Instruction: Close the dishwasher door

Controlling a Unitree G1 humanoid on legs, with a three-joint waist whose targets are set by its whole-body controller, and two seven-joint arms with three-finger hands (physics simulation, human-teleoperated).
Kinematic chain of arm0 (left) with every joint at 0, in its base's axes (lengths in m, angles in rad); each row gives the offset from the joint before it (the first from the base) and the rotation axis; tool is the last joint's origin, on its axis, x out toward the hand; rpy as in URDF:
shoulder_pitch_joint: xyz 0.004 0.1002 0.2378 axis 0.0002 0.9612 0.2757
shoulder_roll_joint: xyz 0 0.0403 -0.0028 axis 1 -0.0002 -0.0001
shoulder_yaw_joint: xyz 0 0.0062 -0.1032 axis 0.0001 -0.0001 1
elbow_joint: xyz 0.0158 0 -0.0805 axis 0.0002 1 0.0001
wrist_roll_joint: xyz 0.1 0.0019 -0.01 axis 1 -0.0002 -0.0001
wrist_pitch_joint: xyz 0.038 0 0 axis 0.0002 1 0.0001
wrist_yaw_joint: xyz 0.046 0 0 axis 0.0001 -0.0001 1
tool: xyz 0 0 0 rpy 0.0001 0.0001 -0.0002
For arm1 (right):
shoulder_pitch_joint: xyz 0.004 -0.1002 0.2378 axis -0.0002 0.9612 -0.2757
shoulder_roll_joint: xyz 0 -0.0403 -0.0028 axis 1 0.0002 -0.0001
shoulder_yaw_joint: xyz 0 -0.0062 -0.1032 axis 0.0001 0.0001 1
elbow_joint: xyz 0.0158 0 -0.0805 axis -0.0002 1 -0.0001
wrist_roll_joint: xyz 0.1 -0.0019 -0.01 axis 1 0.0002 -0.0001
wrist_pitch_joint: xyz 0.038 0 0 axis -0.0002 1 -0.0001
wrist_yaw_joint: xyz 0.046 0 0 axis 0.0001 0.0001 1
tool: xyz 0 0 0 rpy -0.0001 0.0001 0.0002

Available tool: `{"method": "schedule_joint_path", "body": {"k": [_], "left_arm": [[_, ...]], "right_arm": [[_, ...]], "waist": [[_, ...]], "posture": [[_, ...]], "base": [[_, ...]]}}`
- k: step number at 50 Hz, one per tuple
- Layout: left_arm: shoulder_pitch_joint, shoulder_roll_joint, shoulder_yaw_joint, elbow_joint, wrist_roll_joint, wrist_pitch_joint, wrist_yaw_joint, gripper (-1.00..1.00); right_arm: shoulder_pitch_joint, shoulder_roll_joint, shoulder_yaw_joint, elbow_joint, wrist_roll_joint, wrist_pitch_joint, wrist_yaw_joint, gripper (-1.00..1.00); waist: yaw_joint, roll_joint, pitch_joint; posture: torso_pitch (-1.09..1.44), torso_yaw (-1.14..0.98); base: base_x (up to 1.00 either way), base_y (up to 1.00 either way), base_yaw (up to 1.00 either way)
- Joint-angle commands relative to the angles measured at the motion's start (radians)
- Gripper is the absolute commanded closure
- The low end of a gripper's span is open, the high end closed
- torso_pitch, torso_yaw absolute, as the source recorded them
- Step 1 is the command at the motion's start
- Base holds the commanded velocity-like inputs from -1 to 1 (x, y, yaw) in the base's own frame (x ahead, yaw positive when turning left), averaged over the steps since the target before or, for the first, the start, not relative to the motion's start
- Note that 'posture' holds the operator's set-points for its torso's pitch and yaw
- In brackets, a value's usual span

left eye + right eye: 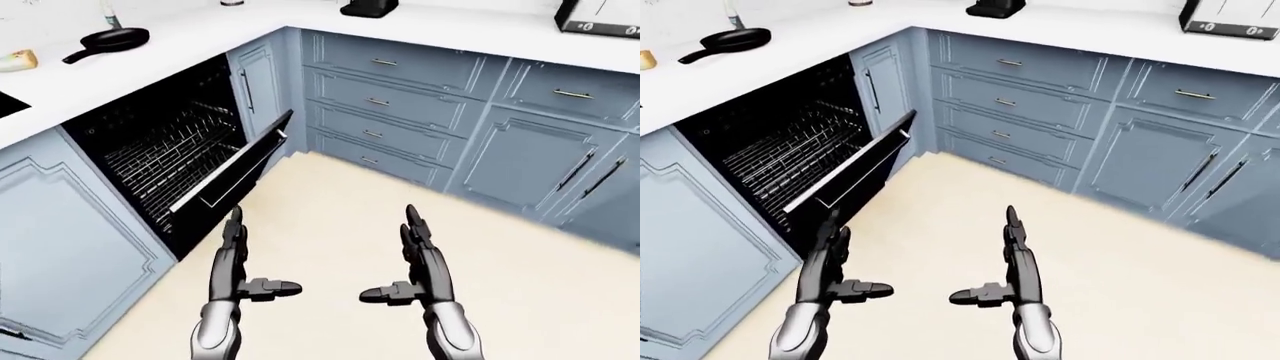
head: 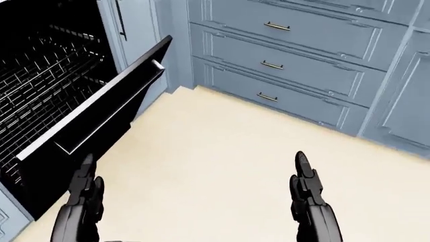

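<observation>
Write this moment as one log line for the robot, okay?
dishwasher door: half open | left robot hand: open, empty | right robot hand: open, empty | contact: none | racks: visible inside

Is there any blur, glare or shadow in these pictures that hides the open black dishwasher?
Left-eye view: sharp, evenly lit, no cast shadows; the black dishwasher door and wire racks show clearly. Head view: equally sharp, but the dark dishwasher cavity is nearly pure black, and the black three-finger hands lose surface detail.
</observation>
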Motion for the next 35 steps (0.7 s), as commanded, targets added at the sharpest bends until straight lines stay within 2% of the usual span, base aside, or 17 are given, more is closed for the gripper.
{"method": "schedule_joint_path", "body": {"k": [1,4,7,8,9,10,11,12,15,20,22,23,24,25,26,29,35], "left_arm": [[-0.023,-0.004,-0.015,-0.048,-0.002,-0.035,-0.006,-1.0],[-0.024,-0.004,-0.014,-0.056,-0.004,-0.027,-0.007,-1.0],[-0.024,-0.004,-0.014,-0.053,-0.004,-0.03,-0.007,-1.0],[-0.024,-0.004,-0.014,-0.053,-0.004,-0.029,-0.007,-1.0],[-0.025,-0.004,-0.014,-0.052,-0.004,-0.03,-0.007,-1.0],[-0.025,-0.004,-0.014,-0.051,-0.004,-0.03,-0.007,-1.0],[-0.026,-0.004,-0.013,-0.05,-0.005,-0.03,-0.007,-1.0],[-0.026,-0.004,-0.013,-0.05,-0.004,-0.031,-0.007,-1.0],[-0.024,-0.004,-0.014,-0.051,-0.004,-0.031,-0.007,-1.0],[-0.024,-0.004,-0.014,-0.049,-0.003,-0.032,-0.007,-1.0],[-0.025,-0.004,-0.014,-0.048,-0.003,-0.033,-0.006,-1.0],[-0.025,-0.004,-0.014,-0.047,-0.002,-0.034,-0.006,-1.0],[-0.024,-0.004,-0.015,-0.047,-0.002,-0.035,-0.006,-1.0],[-0.023,-0.005,-0.016,-0.049,-0.001,-0.034,-0.006,-1.0],[-0.022,-0.005,-0.017,-0.053,-0.001,-0.033,-0.006,-1.0],[-0.021,-0.005,-0.017,-0.055,-0.001,-0.032,-0.006,-1.0],[-0.019,-0.005,-0.018,-0.054,0.0,-0.034,-0.007,-1.0]], "right_arm": [[-0.017,-0.006,-0.016,-0.049,0.002,-0.037,-0.007,-1.0],[-0.026,-0.005,-0.016,-0.009,0.003,-0.067,-0.006,-1.0],[-0.027,-0.006,-0.016,-0.034,0.004,-0.041,-0.007,-1.0],[-0.028,-0.006,-0.015,-0.041,0.003,-0.033,-0.007,-1.0],[-0.03,-0.006,-0.014,-0.042,0.003,-0.031,-0.007,-1.0],[-0.031,-0.006,-0.014,-0.044,0.003,-0.028,-0.006,-1.0],[-0.033,-0.006,-0.014,-0.043,0.003,-0.027,-0.006,-1.0],[-0.033,-0.006,-0.014,-0.043,0.004,-0.027,-0.005,-1.0],[-0.032,-0.006,-0.015,-0.045,0.004,-0.027,-0.006,-1.0],[-0.028,-0.007,-0.018,-0.042,0.006,-0.032,-0.005,-1.0],[-0.029,-0.007,-0.019,-0.038,0.007,-0.035,-0.004,-1.0],[-0.028,-0.006,-0.019,-0.037,0.007,-0.036,-0.004,-1.0],[-0.027,-0.006,-0.019,-0.037,0.007,-0.037,-0.004,-1.0],[-0.026,-0.006,-0.019,-0.037,0.007,-0.038,-0.004,-1.0],[-0.025,-0.006,-0.019,-0.037,0.007,-0.04,-0.005,-1.0],[-0.024,-0.006,-0.018,-0.036,0.007,-0.042,-0.005,-1.0],[-0.02,-0.006,-0.019,-0.043,0.009,-0.04,-0.005,-1.0]], "waist": [[-0.004,-0.004,-0.016],[-0.002,-0.036,-0.012],[-0.001,-0.079,-0.013],[-0.002,-0.101,-0.016],[-0.005,-0.133,-0.026],[-0.007,-0.136,-0.037],[-0.02,-0.113,-0.022],[-0.017,-0.118,-0.02],[-0.024,-0.09,-0.022],[-0.015,-0.044,0.0],[-0.012,-0.009,0.002],[-0.011,0.019,-0.005],[-0.005,0.057,-0.021],[0.006,0.0,-0.005],[-0.003,0.018,-0.002],[-0.005,0.005,-0.017],[0.0,-0.067,-0.012]], "posture": [[0.0,0.0],[0.0,0.0],[0.0,0.0],[0.0,0.0],[0.0,0.0],[0.0,0.0],[0.0,0.0],[0.0,0.0],[0.0,0.0],[0.0,0.0],[0.0,0.0],[0.0,0.0],[0.0,0.0],[0.0,0.0],[0.0,0.0],[0.0,0.0],[0.0,0.0]], "base": [[0.0,0.0,-0.46],[0.0,0.0,-0.45],[0.0,0.0,-0.43],[0.0,0.0,-0.43],[0.0,0.0,-0.42],[0.0,0.0,-0.42],[0.0,0.0,-0.42],[0.0,0.0,-0.43],[0.0,0.0,-0.42],[0.0,0.0,-0.42],[0.0,0.0,-0.42],[0.0,0.0,-0.42],[0.0,0.0,-0.43],[0.0,0.0,-0.41],[0.0,0.0,-0.43],[0.0,0.0,-0.42],[0.0,0.0,-0.42]]}}
